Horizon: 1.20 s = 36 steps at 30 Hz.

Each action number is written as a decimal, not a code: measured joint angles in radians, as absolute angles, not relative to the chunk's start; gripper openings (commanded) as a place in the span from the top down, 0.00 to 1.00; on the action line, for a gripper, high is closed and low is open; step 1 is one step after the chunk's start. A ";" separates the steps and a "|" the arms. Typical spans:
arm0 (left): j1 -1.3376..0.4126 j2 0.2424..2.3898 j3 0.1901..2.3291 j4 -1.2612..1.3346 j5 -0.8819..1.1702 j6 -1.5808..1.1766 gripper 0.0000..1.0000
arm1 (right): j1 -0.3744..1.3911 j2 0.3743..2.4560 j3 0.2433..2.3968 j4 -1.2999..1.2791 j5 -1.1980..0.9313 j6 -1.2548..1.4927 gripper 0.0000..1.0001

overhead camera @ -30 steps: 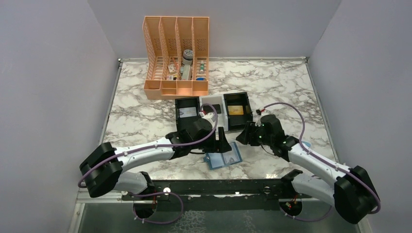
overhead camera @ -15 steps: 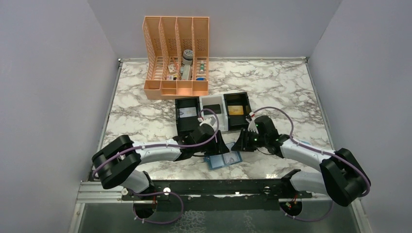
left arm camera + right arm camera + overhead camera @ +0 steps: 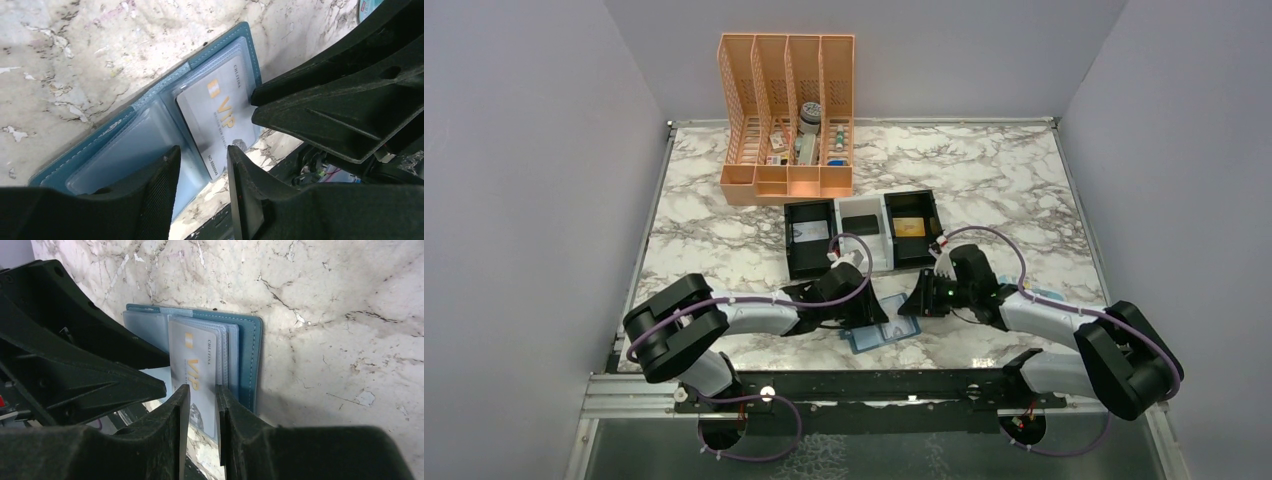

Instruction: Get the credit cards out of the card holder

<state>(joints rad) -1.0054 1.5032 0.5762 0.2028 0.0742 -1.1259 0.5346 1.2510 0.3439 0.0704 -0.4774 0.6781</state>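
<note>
The light-blue card holder point(image 3: 886, 336) lies open near the table's front edge, and also shows in the left wrist view point(image 3: 150, 115) and the right wrist view point(image 3: 248, 347). A silver "VIP" credit card point(image 3: 220, 110) sticks partly out of one panel's clear sleeve toward the table edge; it also shows in the right wrist view point(image 3: 196, 365). My left gripper point(image 3: 202, 167) is open, low over the centre fold and the other panel. My right gripper point(image 3: 202, 397) is narrowly open just above the card's protruding end. The two grippers nearly touch over the holder.
A black-and-white three-compartment tray point(image 3: 864, 252) stands just behind the grippers, with a black card point(image 3: 859, 226) and a gold card point(image 3: 909, 227) in it. An orange file rack point(image 3: 789, 120) stands at the back. A pale blue packet point(image 3: 1050, 297) lies by the right arm.
Both grippers have come down and toward the table's front edge, closing in on the holder from either side. The holder has stayed about where it was.
</note>
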 measured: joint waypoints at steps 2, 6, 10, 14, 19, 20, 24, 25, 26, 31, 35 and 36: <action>-1.005 1.500 0.559 0.216 0.073 -1.138 0.64 | 0.535 1.251 0.337 0.084 -0.481 0.681 0.74; -1.003 1.500 0.531 0.253 0.073 -1.172 0.70 | 0.535 1.256 0.328 0.108 -0.488 0.689 0.74; -1.003 1.500 0.502 0.293 0.074 -1.210 0.72 | 0.535 1.257 0.317 0.132 -0.492 0.700 0.74; -1.003 1.511 0.493 0.329 0.075 -1.232 0.72 | 0.535 1.266 0.310 0.155 -0.505 0.707 0.74; -0.999 1.536 0.494 0.355 0.084 -1.240 0.94 | 0.528 1.272 0.299 0.182 -0.518 0.713 0.75; -0.997 1.542 0.495 0.359 0.091 -1.238 0.95 | 0.527 1.272 0.299 0.184 -0.518 0.712 0.75; -0.996 1.542 0.496 0.363 0.094 -1.236 0.96 | 0.522 1.272 0.299 0.184 -0.515 0.713 0.76; -0.996 1.538 0.492 0.366 0.093 -1.237 0.96 | 0.522 1.272 0.299 0.183 -0.514 0.713 0.76; -0.997 1.532 0.484 0.371 0.090 -1.240 0.96 | 0.522 1.272 0.299 0.181 -0.512 0.713 0.76; -0.997 1.473 0.447 0.361 0.066 -1.244 0.96 | 0.525 1.277 0.300 0.176 -0.513 0.714 0.77; -0.997 1.422 0.459 0.260 0.033 -1.224 0.94 | 0.529 1.277 0.300 0.146 -0.509 0.706 0.77; -0.997 1.412 0.465 0.238 0.027 -1.216 0.93 | 0.529 1.276 0.301 0.137 -0.508 0.705 0.77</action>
<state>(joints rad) -0.9970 1.4117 0.4648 0.2379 0.0269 -1.2163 0.5289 1.2758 0.3008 0.1371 -0.5076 0.7052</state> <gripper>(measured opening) 0.071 0.232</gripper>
